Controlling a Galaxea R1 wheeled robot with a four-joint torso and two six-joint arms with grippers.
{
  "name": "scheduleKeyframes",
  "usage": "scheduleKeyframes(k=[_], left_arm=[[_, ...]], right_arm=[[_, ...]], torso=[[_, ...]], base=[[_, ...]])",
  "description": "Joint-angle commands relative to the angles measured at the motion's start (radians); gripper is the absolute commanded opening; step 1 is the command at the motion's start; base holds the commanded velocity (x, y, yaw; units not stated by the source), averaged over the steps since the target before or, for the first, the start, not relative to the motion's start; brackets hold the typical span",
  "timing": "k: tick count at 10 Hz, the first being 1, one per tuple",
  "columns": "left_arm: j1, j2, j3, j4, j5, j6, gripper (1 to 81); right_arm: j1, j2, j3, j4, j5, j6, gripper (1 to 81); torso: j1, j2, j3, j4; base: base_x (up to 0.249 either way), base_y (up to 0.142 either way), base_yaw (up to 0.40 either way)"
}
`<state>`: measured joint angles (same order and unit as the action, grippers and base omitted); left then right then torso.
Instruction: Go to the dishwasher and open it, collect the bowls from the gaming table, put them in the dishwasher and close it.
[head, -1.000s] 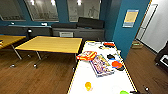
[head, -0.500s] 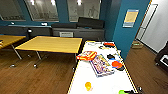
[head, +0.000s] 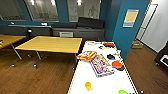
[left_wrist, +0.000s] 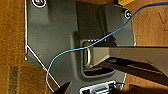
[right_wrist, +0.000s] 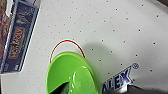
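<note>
Clearly the green bowl (right_wrist: 71, 75) lies just under the right wrist, at 5 o'clock on the gaming table (head: 80, 82); finger opening I cannot tell.

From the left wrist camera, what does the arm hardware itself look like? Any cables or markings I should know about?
A wide dark grey plate with round white-ringed fittings at its corners fills much of the left wrist view. A thin blue cable loops across it. A grey jointed bar runs beside the plate, with a darker bar under it. No readable markings.
</note>
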<state>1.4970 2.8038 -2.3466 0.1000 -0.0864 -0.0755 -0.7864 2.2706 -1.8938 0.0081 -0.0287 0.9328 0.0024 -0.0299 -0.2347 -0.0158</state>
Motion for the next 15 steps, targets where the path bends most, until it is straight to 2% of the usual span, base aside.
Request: scheduleKeyframes(k=[1,5,10,11,14,15], left_arm=[[-0.019,-0.010,0.009,-0.008,0.059,0.002,81.1],[-0.017,-0.015,0.009,-0.009,0.060,0.002,81.1],[-0.013,-0.018,0.009,-0.011,0.059,0.002,81.1],[-0.011,-0.019,0.009,-0.011,0.059,0.002,81.1],[-0.011,-0.019,0.010,-0.011,0.057,0.002,81.1],[-0.011,-0.019,0.012,-0.009,0.056,0.002,81.1]], right_arm=[[0.107,-0.043,0.010,0.015,-0.014,0.009,81.1],[0.098,-0.047,0.021,0.013,0.015,0.018,81.1],[0.058,-0.007,-0.033,0.015,0.058,0.032,81.1],[0.058,-0.011,-0.031,0.015,0.062,0.040,1.0],[0.064,-0.030,-0.004,0.013,0.061,0.057,1.0],[0.090,-0.089,0.062,0.012,0.058,0.055,1.0]], torso=[[0.000,0.000,0.000,0.000],[0.000,0.000,0.000,0.000],[0.000,0.000,0.000,0.000],[0.000,0.000,0.000,0.000],[0.000,0.000,0.000,0.000],[0.000,0.000,0.000,0.000]], base=[[0.000,0.000,0.000],[0.000,0.000,0.000],[0.000,0.000,0.000],[0.000,0.000,0.000],[0.000,0.000,0.000],[0.000,0.000,0.000]])
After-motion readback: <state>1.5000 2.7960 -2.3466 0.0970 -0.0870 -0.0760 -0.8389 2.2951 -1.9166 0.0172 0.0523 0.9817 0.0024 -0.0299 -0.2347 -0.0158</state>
